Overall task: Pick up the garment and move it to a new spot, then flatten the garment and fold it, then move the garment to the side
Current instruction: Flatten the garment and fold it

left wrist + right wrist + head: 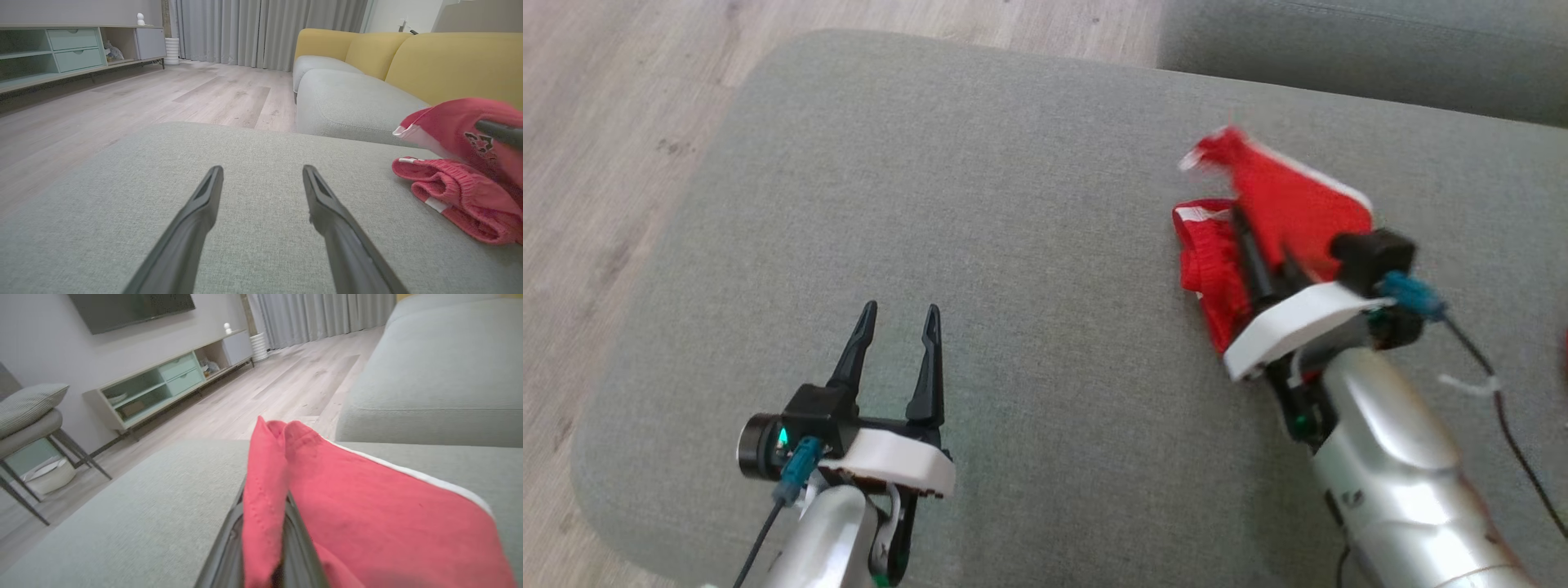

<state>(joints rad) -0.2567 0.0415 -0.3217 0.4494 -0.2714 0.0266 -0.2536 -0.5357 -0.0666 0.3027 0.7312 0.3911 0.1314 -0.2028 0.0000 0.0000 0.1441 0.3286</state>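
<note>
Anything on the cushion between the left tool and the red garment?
Nothing: only bare grey cushion separates the open left tool from the red garment, as the head and left wrist views show.

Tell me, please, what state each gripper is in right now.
Left gripper: open, holding nothing.
Right gripper: closed on the red garment.

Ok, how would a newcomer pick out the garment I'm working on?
Start at the big grey sofa cushion beside the wooden floor. On its right side lies the red garment, one part raised and pinched between the fingers of the right gripper. Its bright red cloth with white trim stands out against the plain grey.
</note>
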